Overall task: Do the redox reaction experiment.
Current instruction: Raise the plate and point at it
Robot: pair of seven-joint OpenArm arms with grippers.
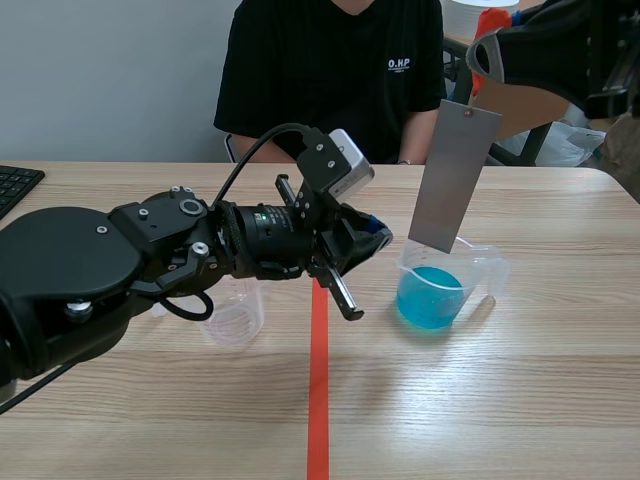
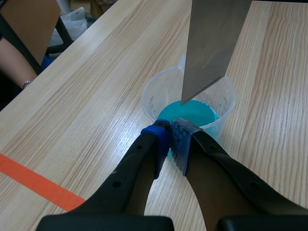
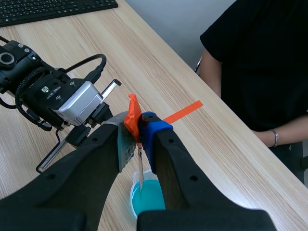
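scene view: right claw [image 3: 136, 126] clamps the metal strip [image 1: 455, 175] over the beaker [image 1: 482, 268]; left claw [image 2: 171, 139], closed empty, sits near. a nudge could tip the beaker.

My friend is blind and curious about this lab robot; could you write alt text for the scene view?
A metal strip hangs from the right arm's claw, its lower end at the mouth of a clear beaker of blue liquid. The left arm's claw is shut beside the beaker, and a person in black sits opposite.
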